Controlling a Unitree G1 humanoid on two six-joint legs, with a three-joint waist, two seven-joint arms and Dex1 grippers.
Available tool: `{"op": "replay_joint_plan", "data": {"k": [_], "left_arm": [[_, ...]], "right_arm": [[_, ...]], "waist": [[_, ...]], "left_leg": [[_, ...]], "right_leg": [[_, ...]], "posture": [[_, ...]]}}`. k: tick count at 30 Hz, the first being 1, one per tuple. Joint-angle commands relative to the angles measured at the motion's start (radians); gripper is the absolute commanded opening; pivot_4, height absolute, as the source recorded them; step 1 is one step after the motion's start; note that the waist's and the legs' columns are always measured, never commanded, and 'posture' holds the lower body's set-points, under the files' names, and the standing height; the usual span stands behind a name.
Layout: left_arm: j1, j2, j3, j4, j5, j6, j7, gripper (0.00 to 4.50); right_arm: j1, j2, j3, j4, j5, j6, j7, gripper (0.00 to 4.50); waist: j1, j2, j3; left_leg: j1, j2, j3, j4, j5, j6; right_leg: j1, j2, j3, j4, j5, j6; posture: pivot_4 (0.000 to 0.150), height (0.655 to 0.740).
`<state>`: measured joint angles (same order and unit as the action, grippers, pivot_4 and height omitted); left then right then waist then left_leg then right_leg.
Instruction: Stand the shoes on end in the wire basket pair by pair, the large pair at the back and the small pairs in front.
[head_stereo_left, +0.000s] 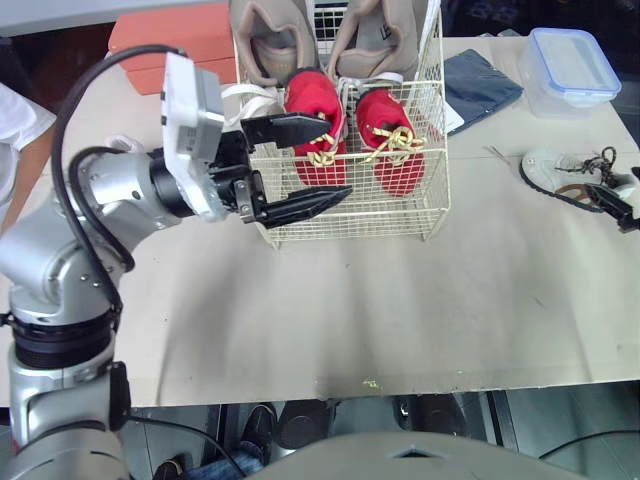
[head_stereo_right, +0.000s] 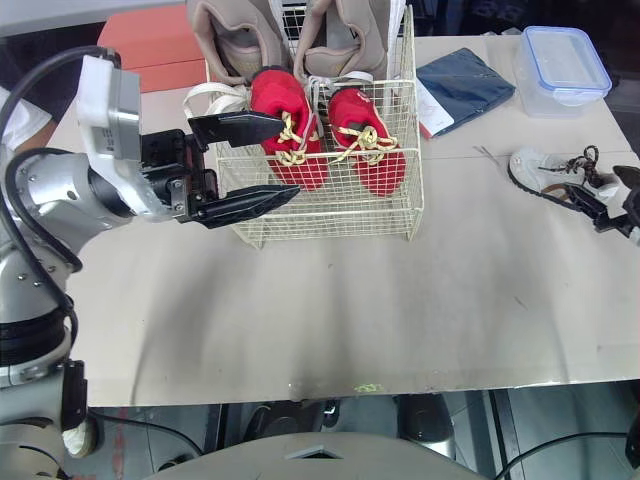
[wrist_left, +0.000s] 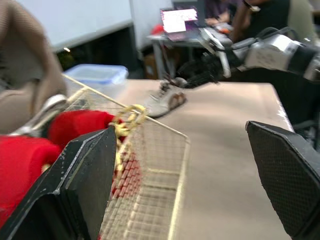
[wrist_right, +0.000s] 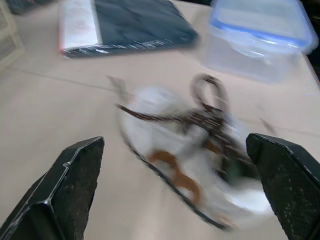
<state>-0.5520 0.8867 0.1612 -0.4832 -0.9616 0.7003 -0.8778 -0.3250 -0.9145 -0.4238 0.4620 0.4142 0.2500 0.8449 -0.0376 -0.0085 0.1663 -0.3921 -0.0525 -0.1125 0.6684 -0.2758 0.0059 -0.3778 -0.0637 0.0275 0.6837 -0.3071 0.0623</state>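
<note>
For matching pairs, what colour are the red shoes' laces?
Gold laces, clearest in the left eye view.

No text, brand, number or sign can be read in any view. Lit screen (wrist_left: 178, 20), upper middle of left wrist view: content blurred. White strip (wrist_right: 77, 25) on dark blue flat item (wrist_right: 135, 20), upper left of right wrist view: print illegible. Red shoes (head_stereo_left: 312, 100): no mark legible.

The surface (head_stereo_left: 400, 300) is wide and light brown, with a thin line running across part of it. Under its front edge the floor (head_stereo_left: 565, 420) is grey, and a black cable (head_stereo_right: 555, 443) lies on it. Far behind, a small table (wrist_left: 165, 42) holds a laptop (wrist_left: 178, 19) with a bright screen. A person (wrist_left: 260, 15) sits near it. A pale wall (wrist_left: 75, 20) stands to one side.
</note>
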Motion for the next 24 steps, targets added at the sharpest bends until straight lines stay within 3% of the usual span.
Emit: {"op": "replay_joint_plan", "data": {"k": [1, 8, 15, 19, 20, 22, 23, 24], "left_arm": [[-0.038, 0.047, 0.062, -0.041, -0.100, 0.067, 0.000, 4.47], [-0.044, 0.130, 0.077, -0.067, -0.178, 0.187, 0.032, 4.47], [-0.030, 0.134, 0.112, -0.087, -0.224, 0.182, 0.007, 4.47], [-0.026, 0.136, 0.110, -0.091, -0.216, 0.178, 0.018, 4.50], [-0.025, 0.136, 0.111, -0.092, -0.217, 0.177, 0.018, 4.50], [-0.026, 0.137, 0.110, -0.092, -0.215, 0.177, 0.018, 4.50], [-0.026, 0.137, 0.109, -0.091, -0.214, 0.176, 0.018, 4.50], [-0.026, 0.137, 0.107, -0.090, -0.212, 0.176, 0.017, 4.50]], "right_arm": [[-0.073, -0.039, 0.021, 0.167, -0.055, -0.105, 0.049, 4.50], [-0.283, -0.028, 0.096, 0.493, -0.131, -0.198, 0.129, 4.50], [-0.398, -0.024, 0.124, 0.666, -0.167, -0.243, 0.196, 4.50], [-0.407, -0.027, 0.132, 0.694, -0.180, -0.253, 0.216, 2.68], [-0.407, -0.029, 0.132, 0.700, -0.183, -0.256, 0.219, 2.47], [-0.401, -0.033, 0.130, 0.702, -0.184, -0.250, 0.231, 1.30], [-0.397, -0.035, 0.130, 0.700, -0.184, -0.247, 0.237, 1.06], [-0.392, -0.038, 0.130, 0.695, -0.186, -0.248, 0.239, 0.55]], "waist": [[-0.005, 0.000, 0.000], [-0.007, 0.001, 0.001], [-0.004, 0.001, 0.001], [-0.005, 0.001, 0.001], [-0.007, 0.001, 0.001], [-0.009, 0.001, 0.001], [-0.009, 0.001, 0.001], [-0.009, 0.001, 0.001]], "left_leg": [[0.000, 0.000, 0.000, 0.000, 0.000, 0.000], [0.001, 0.001, 0.004, 0.000, 0.000, 0.000], [0.001, 0.002, 0.004, 0.000, 0.000, 0.000], [0.000, 0.002, 0.004, 0.000, 0.000, 0.000], [0.001, 0.002, 0.004, 0.000, 0.000, 0.000], [0.001, 0.002, 0.006, 0.000, 0.000, 0.000], [0.001, 0.002, 0.006, 0.000, 0.000, 0.000], [0.002, 0.002, 0.006, 0.000, 0.000, 0.000]], "right_leg": [[0.000, 0.000, 0.000, 0.000, 0.000, 0.000], [0.000, 0.001, 0.003, 0.000, 0.000, 0.000], [-0.001, 0.000, 0.003, 0.000, 0.000, 0.000], [-0.001, 0.000, 0.004, -0.001, 0.000, 0.000], [-0.001, 0.000, 0.004, -0.001, 0.000, 0.000], [-0.001, 0.000, 0.005, 0.000, 0.000, 0.000], [-0.001, 0.000, 0.006, 0.000, 0.000, 0.000], [-0.001, 0.000, 0.006, 0.000, 0.000, 0.000]], "posture": [[0.150, 0.7400], [0.150, 0.7400], [0.150, 0.7400], [0.150, 0.7400], [0.150, 0.7400], [0.150, 0.7400], [0.150, 0.7400], [0.150, 0.7400]]}}
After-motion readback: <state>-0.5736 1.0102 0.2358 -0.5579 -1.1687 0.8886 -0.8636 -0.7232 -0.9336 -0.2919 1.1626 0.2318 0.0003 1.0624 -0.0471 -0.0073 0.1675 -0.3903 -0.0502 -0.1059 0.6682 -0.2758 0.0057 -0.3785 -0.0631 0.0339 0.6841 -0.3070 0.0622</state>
